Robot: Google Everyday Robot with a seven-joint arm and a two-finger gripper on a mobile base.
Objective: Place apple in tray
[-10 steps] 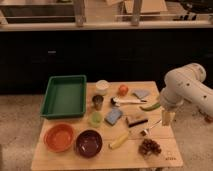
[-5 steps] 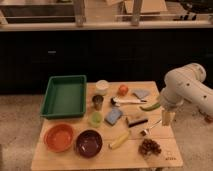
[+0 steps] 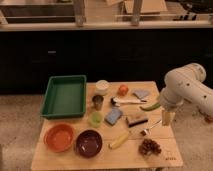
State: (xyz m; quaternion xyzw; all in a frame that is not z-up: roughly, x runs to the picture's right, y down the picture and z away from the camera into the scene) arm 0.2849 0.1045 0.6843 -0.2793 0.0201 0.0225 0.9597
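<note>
The apple [image 3: 123, 89] is a small red-orange fruit at the far side of the wooden table, right of a white cup. The green tray [image 3: 65, 96] sits at the table's far left and holds nothing. My gripper [image 3: 166, 119] hangs from the white arm at the table's right edge, pointing down over the wood, right of and nearer than the apple and far from the tray. It holds nothing that I can see.
An orange bowl [image 3: 59, 137] and a purple bowl [image 3: 89, 143] stand at the near left. A white cup [image 3: 102, 87], dark cup [image 3: 98, 102], green cup [image 3: 95, 119], blue sponge [image 3: 113, 116], brush [image 3: 136, 120], banana [image 3: 120, 140], fork [image 3: 151, 128], grapes [image 3: 149, 147] fill the middle.
</note>
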